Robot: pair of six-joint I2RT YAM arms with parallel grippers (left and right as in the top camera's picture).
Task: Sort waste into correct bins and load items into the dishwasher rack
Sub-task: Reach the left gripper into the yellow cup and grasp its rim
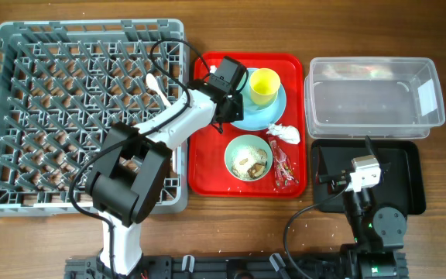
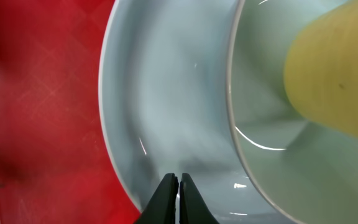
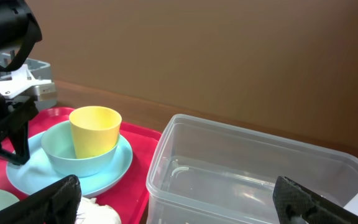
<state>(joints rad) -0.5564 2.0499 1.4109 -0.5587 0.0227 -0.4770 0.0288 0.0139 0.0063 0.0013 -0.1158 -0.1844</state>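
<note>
Red tray (image 1: 207, 167) holds one plate (image 1: 248, 123), two bowls (image 1: 248, 157), one yellow cup (image 1: 263, 85).

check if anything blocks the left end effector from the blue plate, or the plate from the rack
Nothing visible between the left end effector and the plate; it is at the rim. A bowl holding a yellow cup sits on it. Toward the rack, only the edge of the red tray lies between.
</note>
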